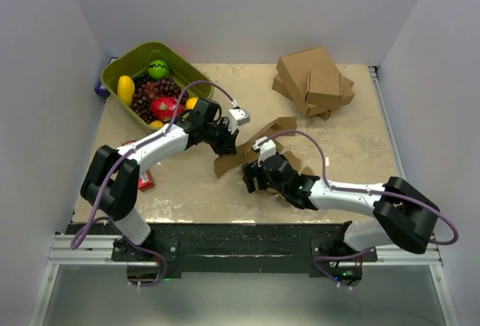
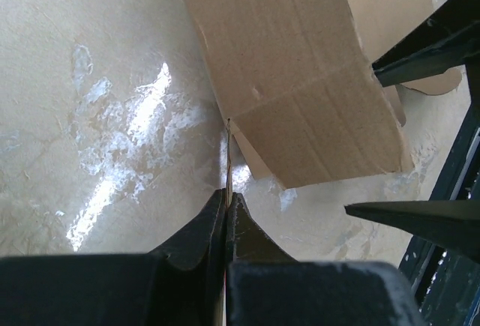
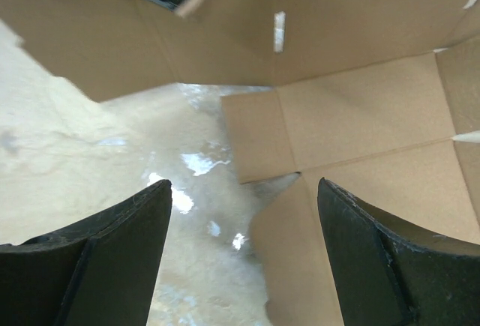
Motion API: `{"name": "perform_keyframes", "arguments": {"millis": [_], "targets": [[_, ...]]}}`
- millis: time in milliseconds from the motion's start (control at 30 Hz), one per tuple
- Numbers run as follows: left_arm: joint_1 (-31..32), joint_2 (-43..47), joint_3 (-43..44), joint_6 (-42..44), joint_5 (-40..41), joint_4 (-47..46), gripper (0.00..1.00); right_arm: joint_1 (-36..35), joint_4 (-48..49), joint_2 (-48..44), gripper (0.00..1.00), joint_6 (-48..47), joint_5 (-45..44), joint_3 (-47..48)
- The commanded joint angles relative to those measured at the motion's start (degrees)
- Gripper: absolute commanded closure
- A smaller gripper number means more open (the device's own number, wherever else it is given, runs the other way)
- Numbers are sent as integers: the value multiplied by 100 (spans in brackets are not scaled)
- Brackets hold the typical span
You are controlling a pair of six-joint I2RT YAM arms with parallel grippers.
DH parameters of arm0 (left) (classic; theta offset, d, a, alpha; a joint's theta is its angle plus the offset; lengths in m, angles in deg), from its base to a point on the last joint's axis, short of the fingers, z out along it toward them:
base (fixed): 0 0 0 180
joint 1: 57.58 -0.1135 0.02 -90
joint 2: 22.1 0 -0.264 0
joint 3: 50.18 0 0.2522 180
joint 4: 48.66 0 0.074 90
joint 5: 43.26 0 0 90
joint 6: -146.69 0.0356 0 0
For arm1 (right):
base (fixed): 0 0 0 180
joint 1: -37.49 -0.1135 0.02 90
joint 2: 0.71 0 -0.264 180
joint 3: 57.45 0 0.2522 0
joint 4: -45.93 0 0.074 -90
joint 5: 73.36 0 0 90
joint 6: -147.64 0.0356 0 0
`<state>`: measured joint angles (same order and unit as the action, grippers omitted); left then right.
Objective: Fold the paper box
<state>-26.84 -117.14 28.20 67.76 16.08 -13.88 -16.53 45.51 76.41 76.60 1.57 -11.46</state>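
Top external view is showing the paper box (image 1: pixel 279 126) lying mid-bench, part opened, between the two arms. The left pincer (image 1: pixel 229 142) is gripping it from the far-left side and the right pincer (image 1: pixel 251 178) is reaching in from the near side.

Left wrist view is showing the left pincer (image 2: pixel 227 198) pinching down narrow on a thin cardboard edge, with a creased panel of the paper box (image 2: pixel 300 101) standing tilted just beyond. Right wrist view is showing the right pincer (image 3: pixel 244 243) spread wide and holding nothing, its fingers (image 3: pixel 127 243) hanging over bare bench (image 3: pixel 90 146) and an inner panel of the paper box (image 3: pixel 360 116), whose side flaps are lying flat.

I am judging the step as early: one wall is being held up while the other panels are not yet raised. The next move is probably calling for the right pincer to catch a flap's free edge and turn it about its crease while the left is holding steady.

Room is looking fair. Bare bench (image 1: pixel 195 191) is lying in front and to the left. The stacked cartons (image 1: pixel 311 79) are sitting well apart at the far right, and the green fruit basket (image 1: pixel 131 67) is sitting near the left arm.
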Motion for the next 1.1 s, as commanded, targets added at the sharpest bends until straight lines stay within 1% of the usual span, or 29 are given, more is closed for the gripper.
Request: {"name": "perform_keyframes", "arguments": {"millis": [0, 200, 367, 400, 433, 467, 533, 633, 833, 1067], "targets": [[-42, 4, 182, -114, -99, 166, 100, -30, 326, 346, 19, -288, -435, 345], [-51, 12, 200, -149, -160, 219, 100, -38, 774, 962, 20, -165, -672, 407], [-51, 30, 200, -167, -99, 210, 100, -38, 845, 1427, 23, 116, -997, 591], [-42, 30, 200, -175, -90, 210, 100, -38, 828, 1463, 25, 160, -1076, 609], [-42, 30, 200, -167, -107, 210, 100, -38, 828, 1498, 30, 300, -1260, 618], [-51, 30, 200, -167, -107, 210, 100, -38, 767, 1542, 34, 432, -1331, 635], [-51, 12, 209, -175, 32, 219, 100, -38, 749, 1552, 39, 652, -1428, 636], [-68, -49, 235, -184, 121, 271, 100, -38, 880, 1429, 44, 749, -1385, 539], [-68, -84, 244, -167, 156, 280, 100, -30, 960, 1174, 50, 688, -1376, 416], [-86, -58, 235, -149, 86, 289, 100, 49, 819, 1270, 57, 697, -1472, 477]]}}
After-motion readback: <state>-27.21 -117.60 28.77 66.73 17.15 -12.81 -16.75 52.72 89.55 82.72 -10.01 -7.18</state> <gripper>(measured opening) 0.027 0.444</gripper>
